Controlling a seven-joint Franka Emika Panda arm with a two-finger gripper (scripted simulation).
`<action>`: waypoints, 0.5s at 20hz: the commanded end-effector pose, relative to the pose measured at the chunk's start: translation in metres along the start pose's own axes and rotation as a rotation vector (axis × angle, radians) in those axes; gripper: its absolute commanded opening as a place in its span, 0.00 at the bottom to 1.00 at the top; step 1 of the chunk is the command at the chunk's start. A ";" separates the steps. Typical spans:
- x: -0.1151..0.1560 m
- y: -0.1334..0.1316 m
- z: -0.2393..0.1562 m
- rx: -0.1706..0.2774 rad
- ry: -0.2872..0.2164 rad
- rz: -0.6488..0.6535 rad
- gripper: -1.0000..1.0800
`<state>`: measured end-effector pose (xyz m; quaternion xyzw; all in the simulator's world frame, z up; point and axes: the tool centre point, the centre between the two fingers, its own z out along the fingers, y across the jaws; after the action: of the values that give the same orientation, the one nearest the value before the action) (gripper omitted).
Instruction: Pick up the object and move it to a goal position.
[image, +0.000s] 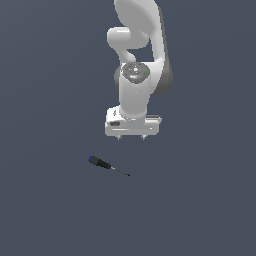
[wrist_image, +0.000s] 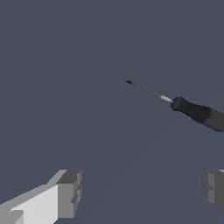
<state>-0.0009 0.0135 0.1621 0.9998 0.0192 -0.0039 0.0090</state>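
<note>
- The arm (image: 137, 55) hangs above the plain dark desk (image: 50, 210), pointing straight down.
- Its claw (image: 131, 137) is spread wide and holds nothing; its fingers (wrist_image: 70, 192) have only bare surface between them.
- The screwdriver (image: 106, 165) lies flat on the desk, near the claw but apart, toward the exterior view's left.
- Judging by this, nothing is done yet: reaching, gripping, lifting and carrying all remain.

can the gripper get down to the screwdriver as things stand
Probably yes. The screwdriver lies alone on the bare surface with nothing over or beside it. The gripper hangs open above and to the exterior view's right, so it must shift over first.
</note>
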 end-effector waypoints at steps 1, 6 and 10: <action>0.000 0.000 0.000 0.000 0.000 0.000 0.96; 0.003 -0.009 -0.007 0.005 0.012 -0.024 0.96; 0.006 -0.019 -0.016 0.012 0.026 -0.057 0.96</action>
<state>0.0032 0.0300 0.1753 0.9991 0.0424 0.0066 0.0039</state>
